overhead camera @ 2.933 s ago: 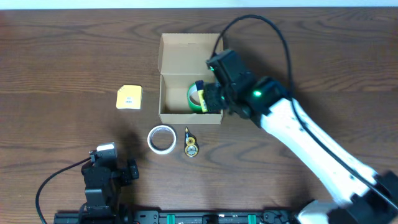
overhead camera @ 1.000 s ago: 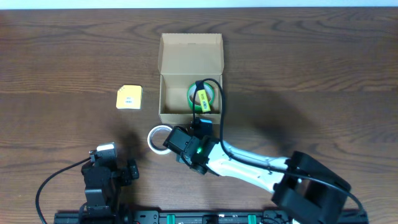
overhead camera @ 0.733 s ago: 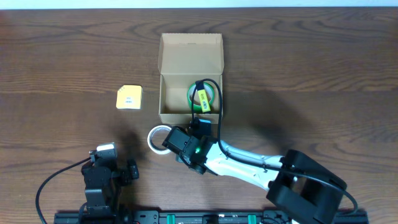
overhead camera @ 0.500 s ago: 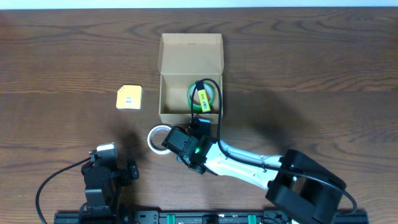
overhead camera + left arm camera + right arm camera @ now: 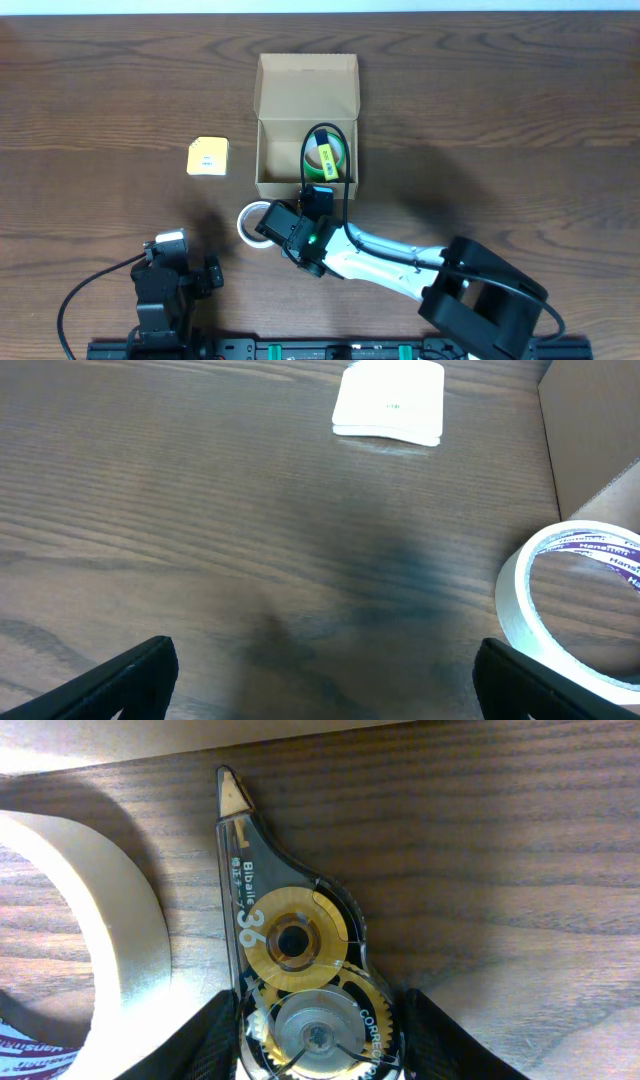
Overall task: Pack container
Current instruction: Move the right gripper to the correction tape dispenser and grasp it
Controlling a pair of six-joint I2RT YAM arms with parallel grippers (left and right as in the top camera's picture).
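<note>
packing looks nearly half done, as i judge it: one green tape roll (image 5: 312, 160) and a yellow stick-like item lie inside the container (image 5: 280, 150), while three small things are out on the table (image 5: 500, 100); the flap lid stands open too.

the right gripper (image 5: 320, 1040) is down low over the correction tape dispenser (image 5: 290, 940), jaws partly apart, with one of its fingers (image 5: 215, 1040) on each side of the dispenser's round end; they sit so tight against the clear casing that i cannot tell whether they pinch it or only flank it; the dispenser lies flat on the wood, not lifted, its pointed tip aimed toward the box.

just beside the dispenser, nearly touching it, is the white tape roll (image 5: 110, 920), lying flat; right past both runs the container's near wall; the container itself sits in the middle of the table, beyond the arm, lid folded back on its far side; the yellow pad (image 5: 207, 157) rests off to the box's left, well apart from it.

the left gripper (image 5: 330, 680) hangs back at the near edge, fingers spread wide and holding nothing, with the white roll in front of it to one side.

what remains, i'd guess: dispenser, white roll and pad into the box, then the lid shut.
</note>
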